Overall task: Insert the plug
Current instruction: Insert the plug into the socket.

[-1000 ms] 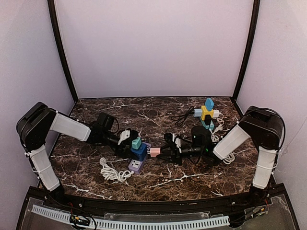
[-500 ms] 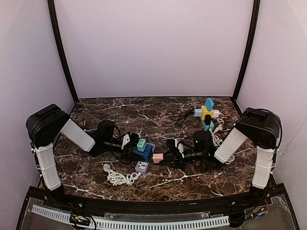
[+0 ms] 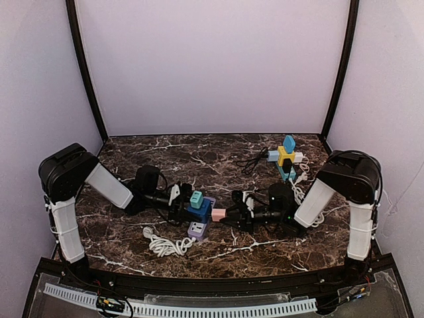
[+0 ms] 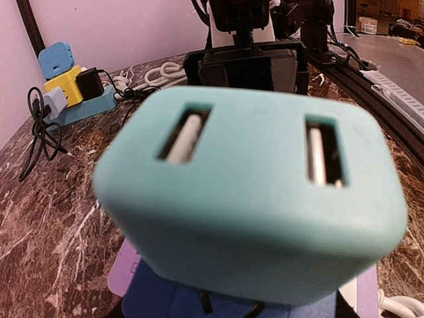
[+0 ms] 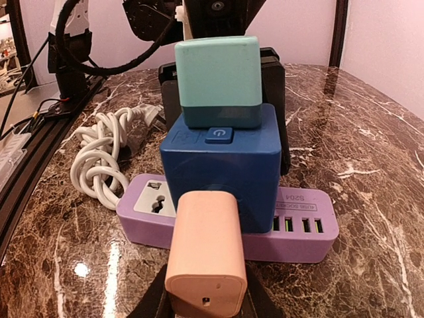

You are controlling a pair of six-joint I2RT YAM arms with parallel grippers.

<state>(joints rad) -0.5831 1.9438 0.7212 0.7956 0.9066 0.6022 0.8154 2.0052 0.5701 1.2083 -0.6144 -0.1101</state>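
The blurred teal charger [image 4: 252,199] hid most of the blue cube [image 4: 172,301]. The pink plug's [image 5: 206,262] prongs were unseen. The right gripper [image 5: 206,295] was cut off below.

I work in a robotics lab's test booth: my dark marble-patterned table [image 3: 199,149] is boxed in by plain pale walls [image 3: 212,66] with black corner posts [image 3: 85,66], and a white slotted strip [image 3: 199,309] runs along the front frame. Past the open front, my left wrist camera catches a room with brown boxes [image 4: 371,25], blurred, and my right wrist camera shows black cabling [image 5: 66,66] draped at the table's side
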